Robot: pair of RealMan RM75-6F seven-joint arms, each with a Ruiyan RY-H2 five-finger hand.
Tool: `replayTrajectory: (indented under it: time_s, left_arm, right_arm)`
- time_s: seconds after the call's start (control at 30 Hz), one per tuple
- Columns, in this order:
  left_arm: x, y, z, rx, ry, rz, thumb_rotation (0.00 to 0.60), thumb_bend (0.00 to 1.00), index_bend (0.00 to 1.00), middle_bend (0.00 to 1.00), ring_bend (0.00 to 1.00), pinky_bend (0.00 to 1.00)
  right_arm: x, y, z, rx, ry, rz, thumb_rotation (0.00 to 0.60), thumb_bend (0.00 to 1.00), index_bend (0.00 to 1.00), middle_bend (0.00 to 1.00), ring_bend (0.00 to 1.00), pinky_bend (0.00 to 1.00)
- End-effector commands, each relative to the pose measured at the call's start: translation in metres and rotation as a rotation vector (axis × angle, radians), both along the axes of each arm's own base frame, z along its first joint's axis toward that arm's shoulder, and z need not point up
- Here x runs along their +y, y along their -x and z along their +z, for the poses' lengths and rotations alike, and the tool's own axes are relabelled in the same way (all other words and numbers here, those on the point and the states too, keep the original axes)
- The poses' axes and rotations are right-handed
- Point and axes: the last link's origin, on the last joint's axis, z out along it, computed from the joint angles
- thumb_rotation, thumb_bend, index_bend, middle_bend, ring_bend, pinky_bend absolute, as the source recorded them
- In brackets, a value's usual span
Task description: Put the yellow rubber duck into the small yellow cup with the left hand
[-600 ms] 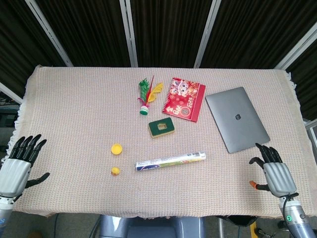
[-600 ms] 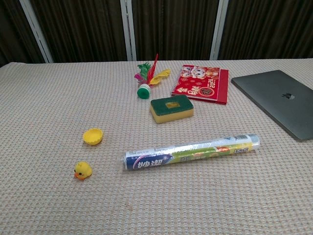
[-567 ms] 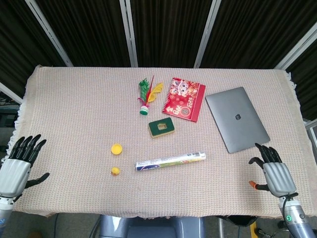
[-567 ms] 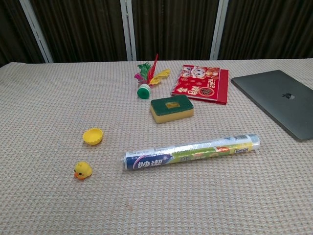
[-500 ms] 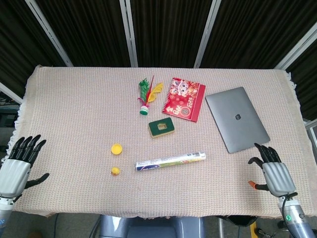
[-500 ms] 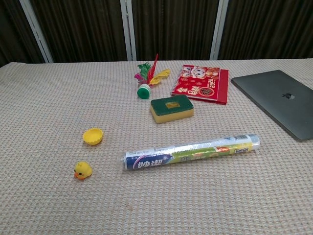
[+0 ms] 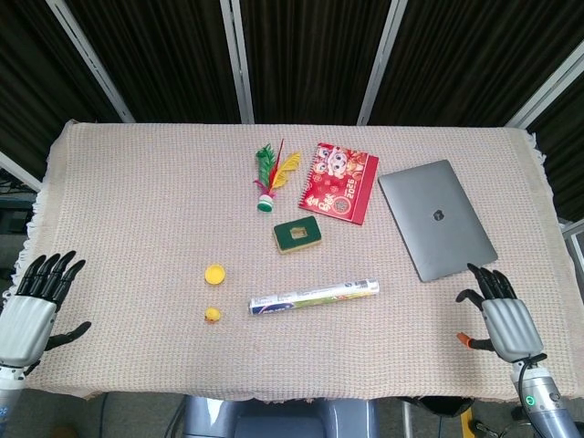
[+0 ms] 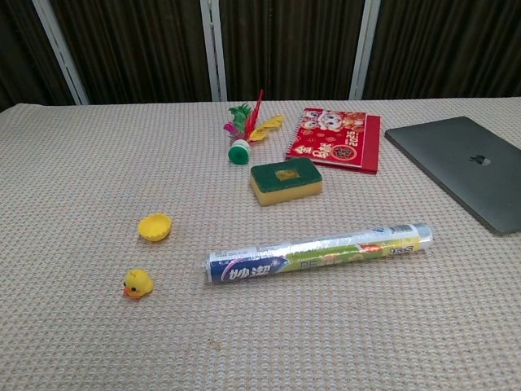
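Note:
The yellow rubber duck sits upright on the woven tablecloth, toward the front left. The small yellow cup stands just behind it, mouth up and empty. My left hand hovers at the table's front left corner, fingers spread and holding nothing, well left of the duck. My right hand is at the front right edge, fingers apart and empty. Neither hand shows in the chest view.
A wrapped roll lies right of the duck. Behind it sit a green-topped sponge, a feather shuttlecock, a red calendar and a closed grey laptop.
Both hands have stayed where they were. The duck, cup and other objects have not moved.

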Motion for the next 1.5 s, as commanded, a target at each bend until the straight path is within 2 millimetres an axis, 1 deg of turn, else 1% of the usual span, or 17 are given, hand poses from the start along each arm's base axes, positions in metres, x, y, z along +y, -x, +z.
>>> replayTrajectory:
  time_s: [0.03,0.17,0.4,0.53,0.63,0.77,0.9,1.03,1.13,1.2,1.33,1.5]
  left_arm:
    - [0.001,-0.004,-0.002,0.000,0.011,-0.010,0.600,0.06,0.07,0.00,0.00,0.03]
    - [0.007,-0.010,-0.006,0.015,0.017,-0.049,0.600,0.07,0.07,0.00,0.00,0.03]
    - [0.011,-0.014,-0.011,0.036,0.015,-0.090,0.600,0.09,0.06,0.00,0.00,0.03]
    - [0.014,-0.018,-0.014,0.011,0.019,-0.110,0.600,0.10,0.09,0.00,0.00,0.03]
    - [0.023,-0.020,-0.018,0.005,0.057,-0.117,0.600,0.12,0.11,0.00,0.00,0.03]
    - [0.045,-0.024,-0.026,0.060,0.073,-0.140,0.600,0.15,0.15,0.00,0.00,0.01]
    - [0.065,-0.029,-0.051,0.082,0.134,-0.123,0.600,0.16,0.17,0.00,0.00,0.00]
    - [0.073,-0.036,-0.082,0.022,0.175,-0.079,0.600,0.17,0.17,0.00,0.00,0.00]
    - [0.071,-0.044,-0.103,-0.024,0.205,-0.058,0.600,0.17,0.17,0.00,0.00,0.00]
    - [0.068,-0.047,-0.112,-0.026,0.220,-0.058,0.600,0.17,0.18,0.00,0.00,0.00]
    - [0.063,-0.051,-0.125,-0.029,0.255,-0.060,0.600,0.18,0.20,0.00,0.00,0.00]
    - [0.059,-0.054,-0.134,-0.041,0.282,-0.062,0.600,0.20,0.23,0.00,0.00,0.00]
  right_arm:
    - [0.003,0.001,0.001,0.001,-0.003,-0.004,0.600,0.00,0.39,0.02,0.00,0.00]
    - [0.004,0.005,0.005,0.003,0.005,-0.020,0.600,0.00,0.39,0.02,0.00,0.00]
    - [0.008,0.006,0.008,0.009,0.009,-0.017,0.600,0.00,0.40,0.02,0.00,0.00]
    - [0.009,0.006,0.008,-0.003,0.006,-0.027,0.600,0.00,0.40,0.02,0.00,0.00]
    - [0.009,0.005,0.007,-0.016,0.007,-0.023,0.600,0.00,0.40,0.02,0.00,0.00]
    - [0.008,0.004,0.005,-0.019,0.002,-0.016,0.600,0.00,0.41,0.02,0.00,0.00]
    - [0.007,0.004,0.004,-0.015,0.001,-0.015,0.600,0.00,0.41,0.02,0.00,0.00]
    - [0.008,0.005,0.005,-0.023,0.005,-0.028,0.600,0.00,0.40,0.02,0.00,0.00]
    - [0.008,0.005,0.006,-0.028,0.007,-0.029,0.600,0.00,0.40,0.02,0.00,0.00]
    - [0.008,0.005,0.006,-0.028,0.005,-0.027,0.600,0.00,0.41,0.02,0.00,0.00]
    - [0.007,0.005,0.005,-0.031,0.003,-0.026,0.600,0.00,0.41,0.02,0.00,0.00]
    - [0.007,0.005,0.005,-0.033,0.002,-0.025,0.600,0.00,0.41,0.02,0.00,0.00]
